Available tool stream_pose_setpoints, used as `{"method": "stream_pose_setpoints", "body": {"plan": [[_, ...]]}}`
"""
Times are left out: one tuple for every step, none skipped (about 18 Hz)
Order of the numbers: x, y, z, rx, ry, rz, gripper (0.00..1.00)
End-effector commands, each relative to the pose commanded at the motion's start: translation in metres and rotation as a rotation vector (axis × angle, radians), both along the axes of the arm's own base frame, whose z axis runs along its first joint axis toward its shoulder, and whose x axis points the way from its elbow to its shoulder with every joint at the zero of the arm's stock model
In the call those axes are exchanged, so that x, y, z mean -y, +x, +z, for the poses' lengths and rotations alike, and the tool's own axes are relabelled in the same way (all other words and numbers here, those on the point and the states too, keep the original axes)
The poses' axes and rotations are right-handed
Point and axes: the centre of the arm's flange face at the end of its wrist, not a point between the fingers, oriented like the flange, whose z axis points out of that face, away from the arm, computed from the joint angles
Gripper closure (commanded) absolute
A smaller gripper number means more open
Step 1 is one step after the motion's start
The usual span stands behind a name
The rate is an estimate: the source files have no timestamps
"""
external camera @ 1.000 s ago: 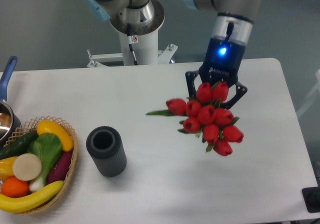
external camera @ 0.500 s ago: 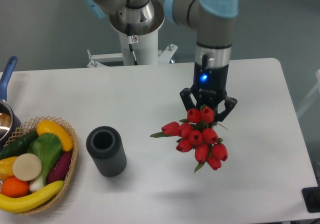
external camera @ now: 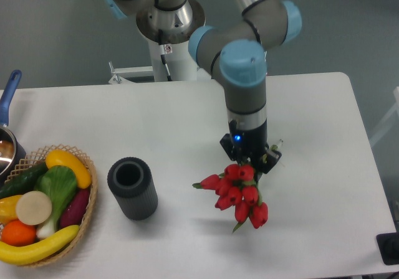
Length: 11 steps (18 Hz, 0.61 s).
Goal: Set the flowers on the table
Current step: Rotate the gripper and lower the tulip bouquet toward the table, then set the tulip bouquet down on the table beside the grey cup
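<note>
The flowers [external camera: 238, 194], a bunch of red tulips with green leaves, hang with their heads toward the camera, low over the white table [external camera: 187, 123] at centre right. My gripper [external camera: 250, 160] points down and is shut on the flowers' stems, whose ends show behind it at the right. I cannot tell whether the bunch touches the tabletop. The dark cylinder [external camera: 132, 188] stands upright to the left, well apart from the bunch.
A wicker basket [external camera: 87, 213] with banana, orange, cucumber and other produce sits at the front left edge. A pot with a blue handle [external camera: 7, 98] is at the far left. The arm's base [external camera: 168, 36] stands behind the table. A dark object [external camera: 389, 248] is at the right corner.
The arm has lowered, carrying the flowers down closer to the tabletop. The cylinder and basket have not moved.
</note>
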Motion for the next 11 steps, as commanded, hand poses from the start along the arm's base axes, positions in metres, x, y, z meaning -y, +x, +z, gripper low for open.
{"method": "stream_pose_setpoints", "body": {"plan": [[-0.003, 0.001, -0.010, -0.010, -0.038, -0.001, 0.64], [-0.007, 0.002, -0.015, -0.021, -0.065, -0.003, 0.64], [-0.009, 0.003, -0.024, -0.017, -0.083, -0.007, 0.64], [-0.012, 0.005, -0.033, -0.009, -0.092, -0.012, 0.64], [-0.014, 0.005, -0.038, -0.003, -0.097, -0.012, 0.64], [-0.015, 0.004, -0.042, 0.003, -0.099, -0.013, 0.64], [-0.017, 0.003, -0.049, 0.009, -0.103, -0.010, 0.64], [-0.019, 0.002, -0.056, 0.015, -0.109, -0.010, 0.64], [-0.025, 0.006, -0.062, 0.019, -0.112, -0.018, 0.63], [-0.027, 0.007, -0.066, 0.024, -0.115, -0.014, 0.63], [-0.029, 0.007, -0.067, 0.025, -0.113, -0.014, 0.63]]}}
